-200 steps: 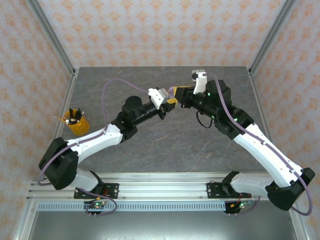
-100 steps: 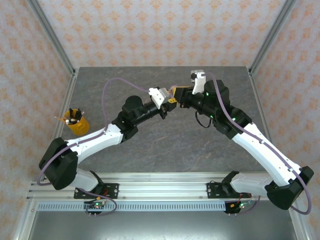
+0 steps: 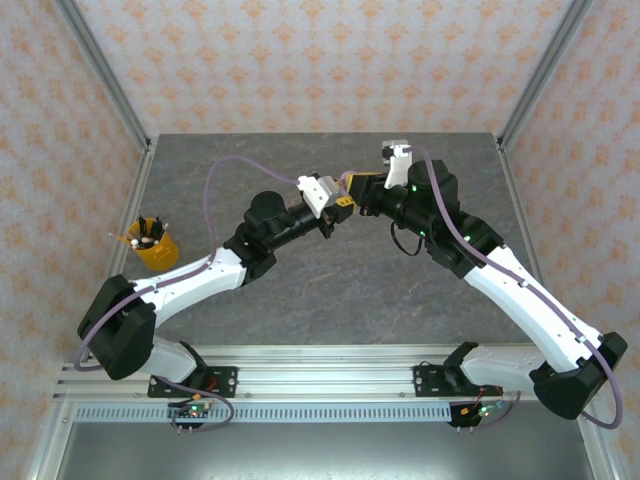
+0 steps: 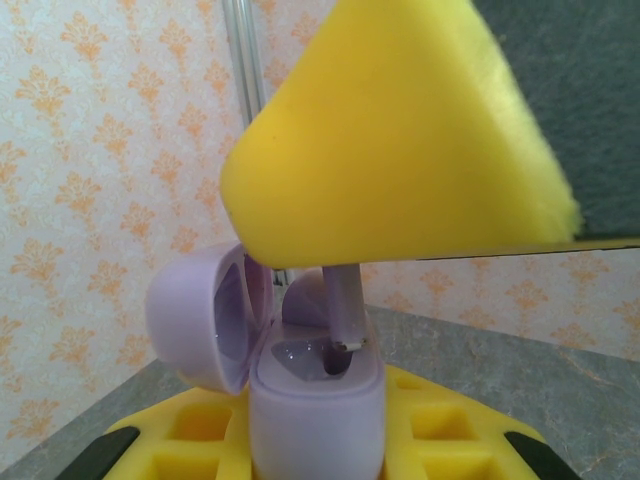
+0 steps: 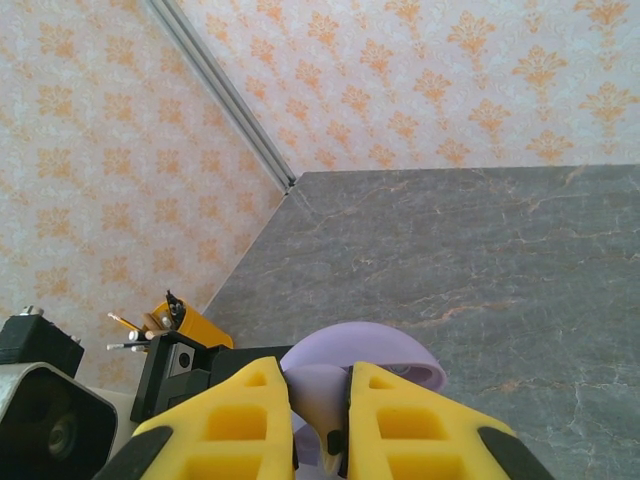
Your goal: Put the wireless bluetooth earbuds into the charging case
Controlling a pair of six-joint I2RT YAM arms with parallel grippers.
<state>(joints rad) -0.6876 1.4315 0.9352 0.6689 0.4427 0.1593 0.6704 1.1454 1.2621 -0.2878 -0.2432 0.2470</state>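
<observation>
Lilac earbud [image 4: 345, 305] pinched in right gripper [image 5: 320, 400], stem tip just inside lilac charging case [image 4: 315, 415] clamped between left gripper [image 4: 318, 445] fingers; not seated yet.

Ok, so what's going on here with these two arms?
The two arms meet in the air above the grey table. The left gripper holds a lilac charging case with its lid swung open. The right gripper pinches a lilac earbud, stem pointing down, with the tip at the mouth of one socket in the case. The earbud is not yet fully seated.
</observation>
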